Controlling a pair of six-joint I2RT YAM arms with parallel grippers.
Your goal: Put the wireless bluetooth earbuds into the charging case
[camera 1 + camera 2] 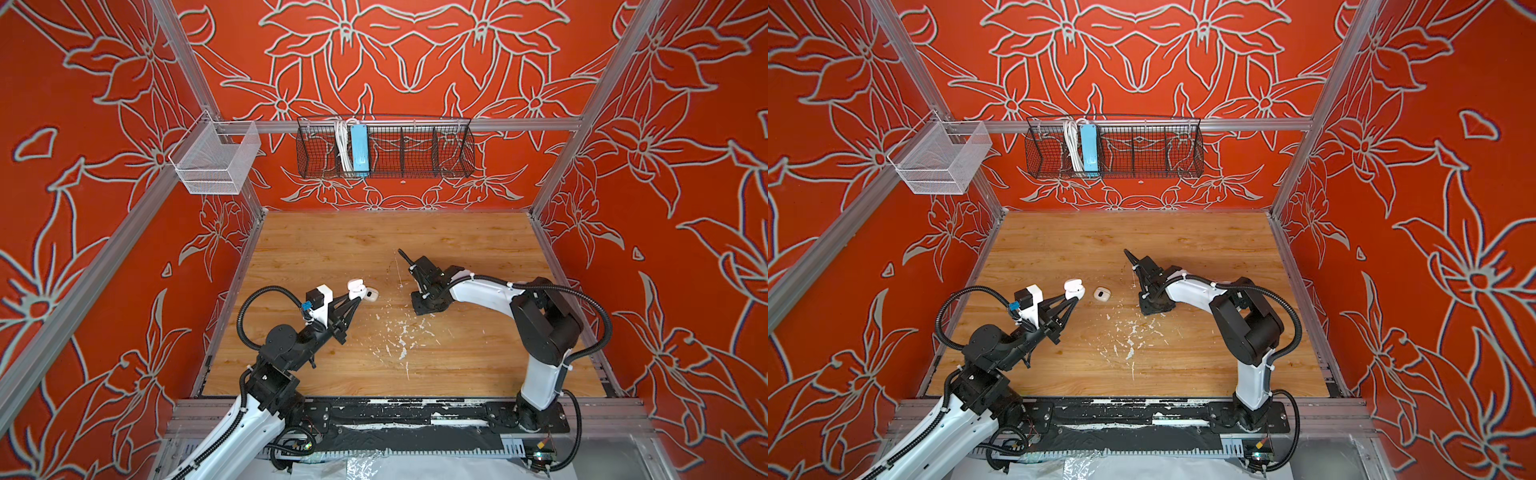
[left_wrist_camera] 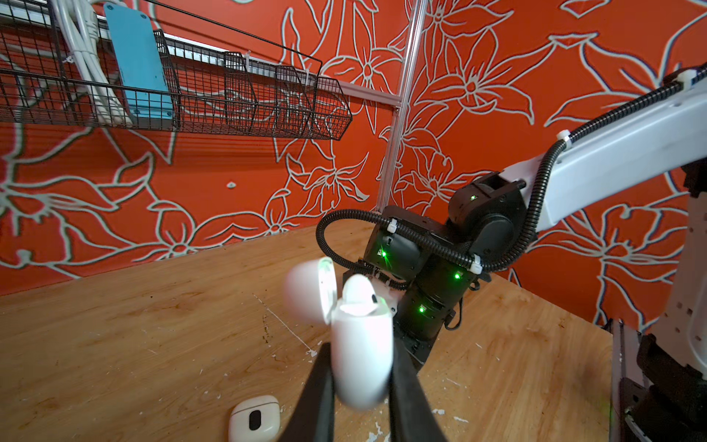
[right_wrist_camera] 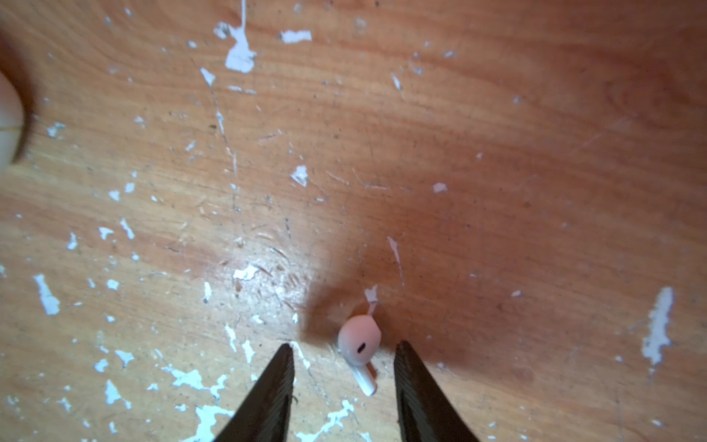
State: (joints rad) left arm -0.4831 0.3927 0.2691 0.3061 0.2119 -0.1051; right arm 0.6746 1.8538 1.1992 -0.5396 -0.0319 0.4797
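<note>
**One bud seated, the other lying between open fingers**

The left gripper (image 2: 361, 354) is clamped on the glossy white rounded charging case (image 2: 361, 344), one black finger pressed to each side, and holds it up off the scratched wooden tabletop (image 1: 332, 249). The case's long axis runs straight out along the fingers, mouth facing away from the wrist, and its domed lid (image 2: 306, 291) is hinged open to one side. One small glossy white earbud (image 2: 357, 292) sits in the mouth with its rounded head poking out.

Over on the right, the right gripper (image 3: 344, 345) points down at the wood with its jaws parted. The second small white earbud (image 3: 361, 352) lies flat on the table between the two black fingers, with a gap on either side and neither finger touching it. Its long axis runs roughly along the fingers, with the bulb end and dark slot out at the fingertips and the short stem pointing back between them.

White paint flecks (image 3: 239, 53) litter the wood around it, one just beside the bulb. Between the two grippers, nearer the left one, a flat white pebble-shaped piece with a dark oval (image 1: 1101, 294) rests on the table. On the back wall hangs a black wire basket (image 1: 384, 149).
</note>
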